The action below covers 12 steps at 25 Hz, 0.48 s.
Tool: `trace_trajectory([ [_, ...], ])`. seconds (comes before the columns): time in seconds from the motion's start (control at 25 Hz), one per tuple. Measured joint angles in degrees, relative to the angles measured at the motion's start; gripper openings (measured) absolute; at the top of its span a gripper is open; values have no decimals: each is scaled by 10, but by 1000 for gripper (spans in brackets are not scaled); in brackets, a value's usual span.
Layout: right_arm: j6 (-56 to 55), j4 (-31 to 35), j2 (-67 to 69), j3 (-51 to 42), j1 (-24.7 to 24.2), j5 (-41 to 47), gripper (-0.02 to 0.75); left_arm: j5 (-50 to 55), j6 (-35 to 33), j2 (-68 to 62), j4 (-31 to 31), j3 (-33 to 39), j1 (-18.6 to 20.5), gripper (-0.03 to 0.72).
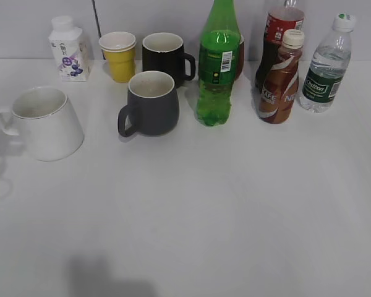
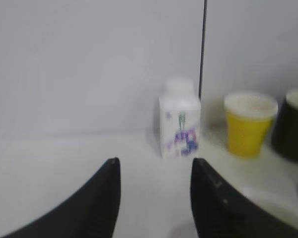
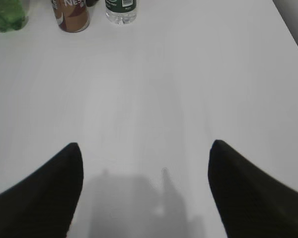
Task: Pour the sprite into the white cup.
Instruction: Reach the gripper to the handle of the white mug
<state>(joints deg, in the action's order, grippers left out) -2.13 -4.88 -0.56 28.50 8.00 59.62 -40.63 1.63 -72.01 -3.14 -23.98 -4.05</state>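
Observation:
The sprite [image 1: 217, 68] is a tall green bottle standing upright at the back middle of the table. Its base shows at the top left of the right wrist view [image 3: 7, 15]. The white cup [image 1: 46, 124] stands at the left, its handle pointing left. Neither gripper shows in the exterior view. My left gripper [image 2: 155, 166] is open and empty, well above the table and facing the back wall. My right gripper [image 3: 146, 148] is open and empty above bare table, well short of the bottles.
A grey mug [image 1: 149, 104], black mug [image 1: 164, 55], yellow cup [image 1: 119, 55] and small white drink bottle [image 1: 68, 49] stand left of the sprite. A cola bottle [image 1: 278, 37], brown coffee bottle [image 1: 281, 80] and water bottle [image 1: 324, 65] stand to its right.

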Motion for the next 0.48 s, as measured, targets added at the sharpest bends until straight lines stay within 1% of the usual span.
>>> trace_trajectory([
  [0.08,0,0,0,0,0,0,587,-17,0,-32,1,18,0,359],
  [0.16,0,0,0,0,0,0,587,-46,0,-54,7,58,0,359],
  [0.28,0,0,0,0,0,0,587,-126,0,-88,40,111,0,347],
  [0.48,0,0,0,0,0,0,587,-189,0,-163,47,116,0,342],
])
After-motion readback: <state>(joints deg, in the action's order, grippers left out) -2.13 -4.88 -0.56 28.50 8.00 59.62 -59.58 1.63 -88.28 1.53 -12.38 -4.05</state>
